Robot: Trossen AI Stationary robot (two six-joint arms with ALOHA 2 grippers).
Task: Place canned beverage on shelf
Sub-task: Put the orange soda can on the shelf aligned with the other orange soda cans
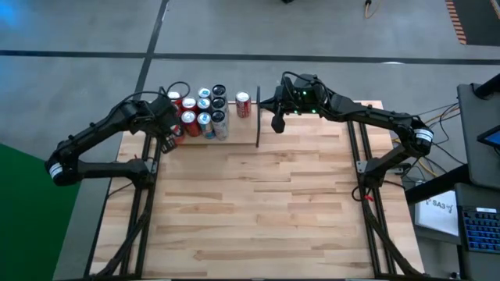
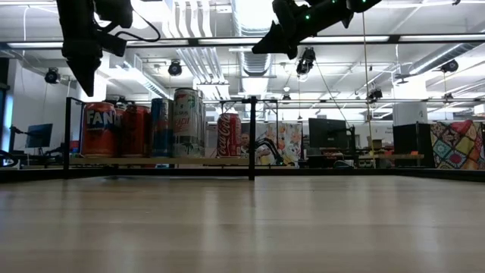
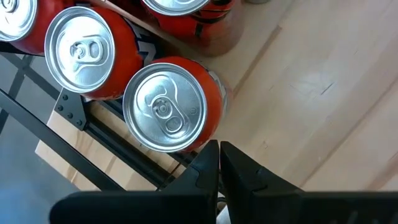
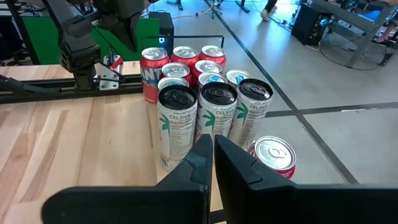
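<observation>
Several drink cans (image 1: 199, 113) stand upright in a cluster on the shelf (image 2: 197, 161), a light wood board edged with black rods, at the table's far left. One red can (image 1: 243, 104) stands apart beside the black upright divider rod (image 1: 258, 117). My left gripper (image 3: 217, 155) is shut and points down just above and beside the orange can (image 3: 165, 106) at the cluster's near left corner; in the low view its tip (image 2: 85, 87) hangs clear over that can (image 2: 98, 129). My right gripper (image 4: 211, 146) is shut and held high, right of the divider (image 2: 267, 47), pointing nearly level at the cans.
The wooden table top (image 1: 258, 203) stretches bare from the shelf to the near edge. Black arm frames (image 1: 367, 195) run along both sides. Slim silver cans (image 4: 214, 118) stand at the cluster's right side, next to the lone red can (image 4: 273, 158).
</observation>
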